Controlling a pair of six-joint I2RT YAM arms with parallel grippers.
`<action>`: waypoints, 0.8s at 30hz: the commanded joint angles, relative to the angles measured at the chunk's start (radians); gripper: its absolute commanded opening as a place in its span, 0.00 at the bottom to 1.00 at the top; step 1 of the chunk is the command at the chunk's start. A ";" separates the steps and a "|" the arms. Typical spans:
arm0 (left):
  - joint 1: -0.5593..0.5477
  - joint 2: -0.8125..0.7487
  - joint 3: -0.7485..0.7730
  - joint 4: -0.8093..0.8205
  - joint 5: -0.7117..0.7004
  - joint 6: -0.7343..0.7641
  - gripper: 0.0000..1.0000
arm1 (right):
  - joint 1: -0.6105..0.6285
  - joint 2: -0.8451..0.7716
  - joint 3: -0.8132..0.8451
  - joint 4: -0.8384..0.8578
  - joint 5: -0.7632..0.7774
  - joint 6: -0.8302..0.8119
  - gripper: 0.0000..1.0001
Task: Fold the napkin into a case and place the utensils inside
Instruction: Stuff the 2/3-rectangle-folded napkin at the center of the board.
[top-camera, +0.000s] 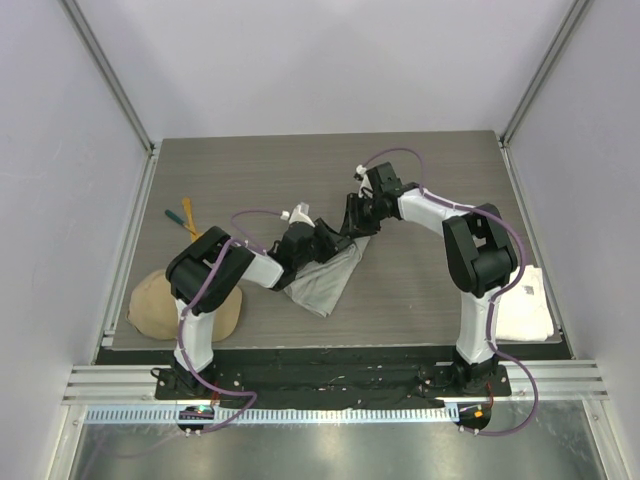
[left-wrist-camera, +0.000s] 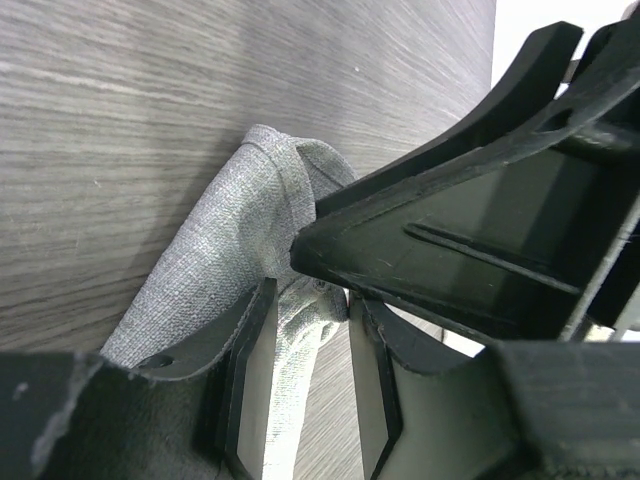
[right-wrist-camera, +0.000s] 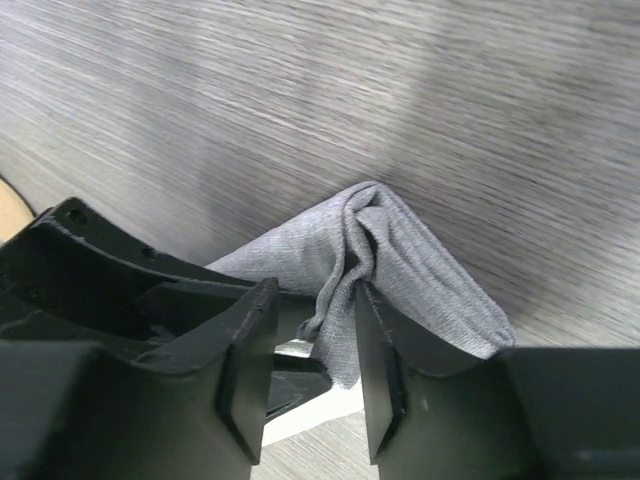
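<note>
Table (top-camera: 450, 160): grey wood grain, with both arms reaching in to its middle.
Napkin (top-camera: 325, 285): light grey, at the middle of the table. It lies as a rumpled wedge whose point faces the near edge. Its far edge is drawn up into a peaked fold where the two grippers meet.
Left gripper (left-wrist-camera: 310, 385): it is over the napkin's far edge, fingers part-way apart, with a bunched fold of napkin filling most of the gap. Whether it is pinching the fold I cannot tell.
Right gripper (right-wrist-camera: 310, 370): it faces the left one, almost tip to tip, with its fingers apart. The napkin's ridge runs up between them and leans on one finger. A gap shows on the other side, so the ridge is not clamped.
Utensils (top-camera: 185, 220): a teal piece and an orange-yellow piece are crossed by the left edge, well apart from the napkin.
Cap (top-camera: 185, 305): tan, at the near left corner, beside the left arm.
Towel (top-camera: 525, 300): white, at the near right corner, partly behind the right arm.
</note>
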 joint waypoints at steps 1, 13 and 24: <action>0.003 -0.004 0.002 0.075 -0.017 0.023 0.38 | 0.015 -0.033 -0.037 -0.049 0.003 -0.016 0.45; 0.002 -0.021 0.008 0.072 -0.005 0.037 0.38 | 0.015 -0.031 -0.057 -0.035 0.006 -0.012 0.22; 0.003 -0.223 0.230 -0.439 0.171 0.319 0.58 | -0.024 0.004 -0.074 0.026 -0.037 -0.048 0.01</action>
